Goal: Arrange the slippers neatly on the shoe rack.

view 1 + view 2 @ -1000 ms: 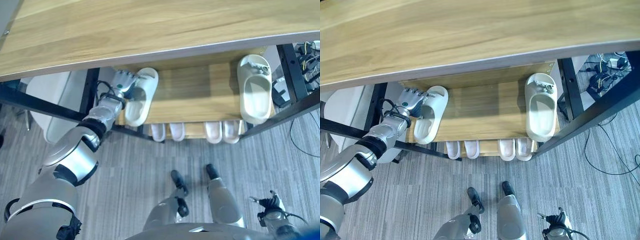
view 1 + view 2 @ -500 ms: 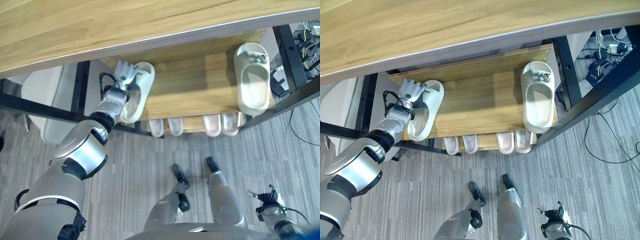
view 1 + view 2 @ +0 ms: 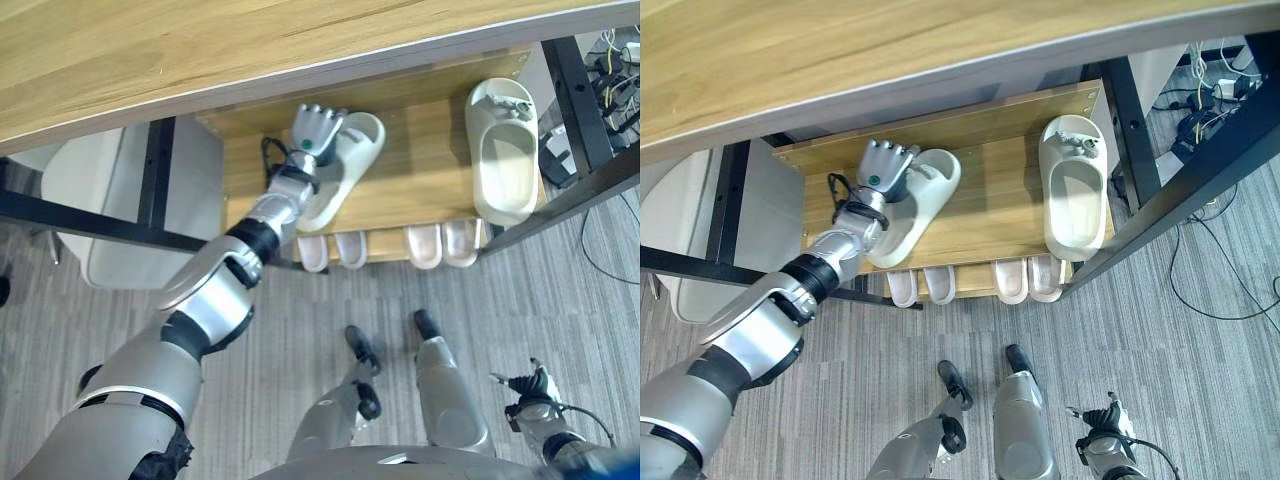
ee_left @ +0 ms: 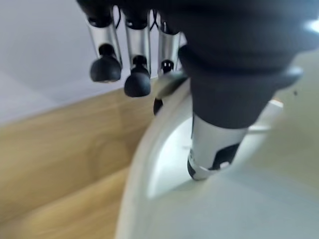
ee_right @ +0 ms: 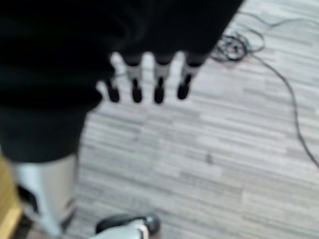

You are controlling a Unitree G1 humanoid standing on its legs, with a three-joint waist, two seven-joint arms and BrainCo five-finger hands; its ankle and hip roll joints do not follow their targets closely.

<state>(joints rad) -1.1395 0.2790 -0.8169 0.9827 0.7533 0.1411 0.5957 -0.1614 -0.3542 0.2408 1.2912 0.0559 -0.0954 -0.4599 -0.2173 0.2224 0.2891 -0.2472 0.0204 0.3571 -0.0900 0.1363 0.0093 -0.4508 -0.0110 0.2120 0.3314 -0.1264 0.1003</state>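
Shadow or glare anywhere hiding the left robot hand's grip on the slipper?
Left eye view: the top board shades the shelf's rear; left robot hand and slipper are evenly lit. Left wrist view: small glare on the dark cover; thumb inside the slipper is lit. Right wrist view: no glare.

Office: carpet tiles (image 3: 250, 330); floor cables (image 3: 1230, 290)

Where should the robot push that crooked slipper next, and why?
Probably a little further toward the other slipper, turning its toe to face the back. The left robot hand grips the slipper, thumb inside, fingers over the edge. It lies slanted on the shelf, while the other sits straight, a wide gap away. The right robot hand hangs idle over the floor.
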